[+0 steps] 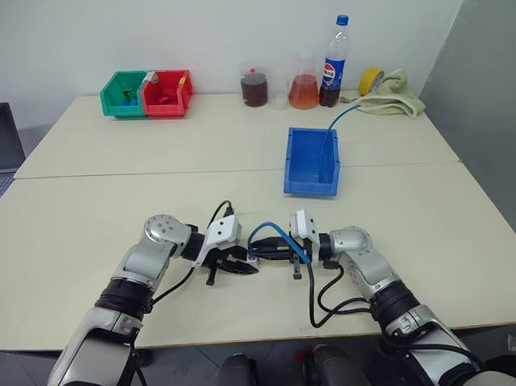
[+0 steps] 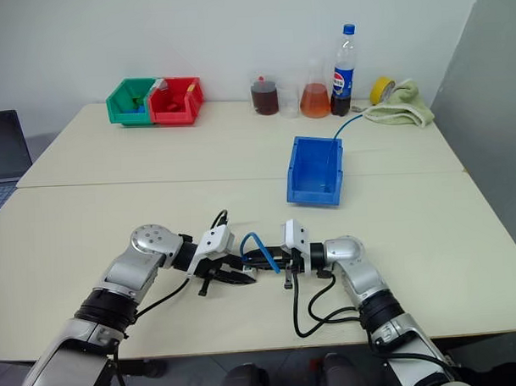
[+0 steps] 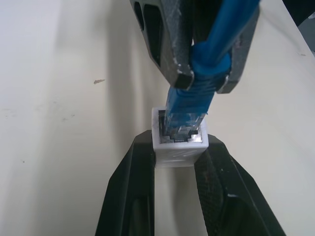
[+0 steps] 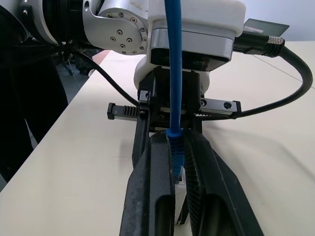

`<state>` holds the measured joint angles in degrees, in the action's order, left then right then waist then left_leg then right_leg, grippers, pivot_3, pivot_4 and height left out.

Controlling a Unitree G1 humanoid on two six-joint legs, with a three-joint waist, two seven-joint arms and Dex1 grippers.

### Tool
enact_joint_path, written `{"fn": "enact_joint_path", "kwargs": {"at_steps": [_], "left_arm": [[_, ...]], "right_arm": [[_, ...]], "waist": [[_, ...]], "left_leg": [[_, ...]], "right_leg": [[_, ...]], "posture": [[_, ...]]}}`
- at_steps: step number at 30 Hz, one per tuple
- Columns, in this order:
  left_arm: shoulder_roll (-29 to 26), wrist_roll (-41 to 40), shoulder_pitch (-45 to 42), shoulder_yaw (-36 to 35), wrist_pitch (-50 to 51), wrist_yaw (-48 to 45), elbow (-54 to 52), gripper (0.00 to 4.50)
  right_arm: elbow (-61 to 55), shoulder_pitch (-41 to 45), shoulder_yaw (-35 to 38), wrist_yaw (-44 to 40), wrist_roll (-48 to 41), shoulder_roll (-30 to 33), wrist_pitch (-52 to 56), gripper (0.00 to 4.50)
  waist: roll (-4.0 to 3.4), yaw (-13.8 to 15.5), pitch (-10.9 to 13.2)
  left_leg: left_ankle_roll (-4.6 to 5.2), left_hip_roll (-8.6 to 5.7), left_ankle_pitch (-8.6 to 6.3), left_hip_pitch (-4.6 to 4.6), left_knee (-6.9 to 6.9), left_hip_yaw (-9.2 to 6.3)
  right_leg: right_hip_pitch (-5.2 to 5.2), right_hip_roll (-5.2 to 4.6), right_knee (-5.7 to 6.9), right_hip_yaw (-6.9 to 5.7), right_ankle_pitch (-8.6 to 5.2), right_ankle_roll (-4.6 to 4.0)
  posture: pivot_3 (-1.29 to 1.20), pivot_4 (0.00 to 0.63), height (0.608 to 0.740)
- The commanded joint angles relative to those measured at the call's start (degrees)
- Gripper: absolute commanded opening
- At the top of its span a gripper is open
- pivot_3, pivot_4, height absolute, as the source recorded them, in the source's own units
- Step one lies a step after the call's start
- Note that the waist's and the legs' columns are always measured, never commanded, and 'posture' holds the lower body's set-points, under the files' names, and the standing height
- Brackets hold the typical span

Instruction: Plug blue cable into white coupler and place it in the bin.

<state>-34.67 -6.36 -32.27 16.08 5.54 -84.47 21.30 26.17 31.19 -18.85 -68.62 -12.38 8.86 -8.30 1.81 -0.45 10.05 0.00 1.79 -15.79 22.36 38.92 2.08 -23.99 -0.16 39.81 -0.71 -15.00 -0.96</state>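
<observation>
Left pincer [image 3: 179, 162] clamps the white coupler [image 3: 178, 142]; right pincer [image 3: 204, 81] pinches the blue cable [image 3: 194, 98] plugged in.

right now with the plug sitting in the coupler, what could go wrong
1. The blue cable plug sits in the white coupler mouth at a slight tilt; pushing off-axis may jam it.
2. The left gripper holds the coupler only by its sides, so it may slip.
3. The cable's far end hangs by the right gripper and could snag.
</observation>
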Motion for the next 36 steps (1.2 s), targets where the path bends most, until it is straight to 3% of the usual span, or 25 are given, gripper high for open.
{"fn": "enact_joint_path", "kwargs": {"at_steps": [1,17,36], "left_arm": [[-0.48,-1.28,-0.85,-1.7,-1.01,0.32,-1.73,0.79],[-0.58,-1.31,-1.07,-1.86,-1.56,0.37,-1.35,0.79],[-0.76,-1.54,-0.22,-2.25,-1.38,1.13,-2.11,0.79]], "right_arm": [[4.48,-2.14,-4.21,-2.44,4.68,2.06,3.12,0.05],[2.71,-4.09,-5.56,-2.6,4.52,2.66,9.14,0.05],[6.13,-2.12,-4.39,-0.23,4.83,1.11,8.74,0.05]], "waist": [[0.0,-0.01,0.0],[-0.02,-0.01,-0.1],[-0.04,-0.11,-0.11]], "left_leg": [[0.0,0.0,0.0,0.0,0.0,0.01],[0.01,0.0,0.0,-0.04,-0.01,0.03],[0.01,0.04,0.0,-0.63,-0.08,0.01]], "right_leg": [[0.0,0.0,0.0,0.01,0.0,0.0],[0.01,0.0,0.01,0.02,-0.04,-0.01],[0.5,0.0,0.03,0.01,-0.23,0.16]], "posture": [[0.0,0.15,0.74],[0.0,0.15,0.74],[0.0,0.15,0.74]]}}
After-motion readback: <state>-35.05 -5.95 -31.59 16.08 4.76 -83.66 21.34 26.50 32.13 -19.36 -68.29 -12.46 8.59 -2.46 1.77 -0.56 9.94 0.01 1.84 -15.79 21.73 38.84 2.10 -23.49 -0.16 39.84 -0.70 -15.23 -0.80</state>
